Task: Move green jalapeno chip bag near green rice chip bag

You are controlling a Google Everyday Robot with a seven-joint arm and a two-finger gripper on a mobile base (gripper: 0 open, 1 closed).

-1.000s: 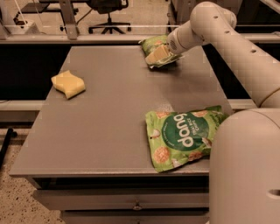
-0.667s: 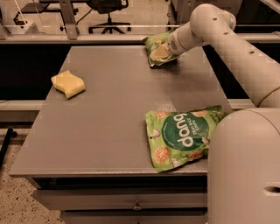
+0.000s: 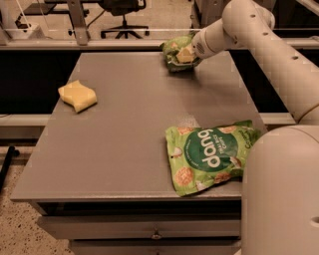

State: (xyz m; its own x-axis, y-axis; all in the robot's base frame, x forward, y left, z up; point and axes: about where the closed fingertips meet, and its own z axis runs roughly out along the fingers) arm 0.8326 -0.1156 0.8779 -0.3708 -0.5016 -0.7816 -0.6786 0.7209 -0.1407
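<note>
The green jalapeno chip bag (image 3: 173, 53) is a small light-green bag at the far edge of the grey table (image 3: 129, 124), right of the middle. My gripper (image 3: 185, 55) is down on that bag at the end of the white arm. The green rice chip bag (image 3: 212, 153), large and bright green with white "dang" lettering, lies flat at the near right of the table, partly behind the arm's base.
A yellow sponge (image 3: 77, 95) lies at the left of the table. My white arm (image 3: 269, 45) runs along the right side. Drawers (image 3: 149, 231) are under the table front. An office chair (image 3: 122, 15) stands on the floor beyond.
The gripper is closing on the small bag at the far edge. The large bag and the sponge have not moved.
</note>
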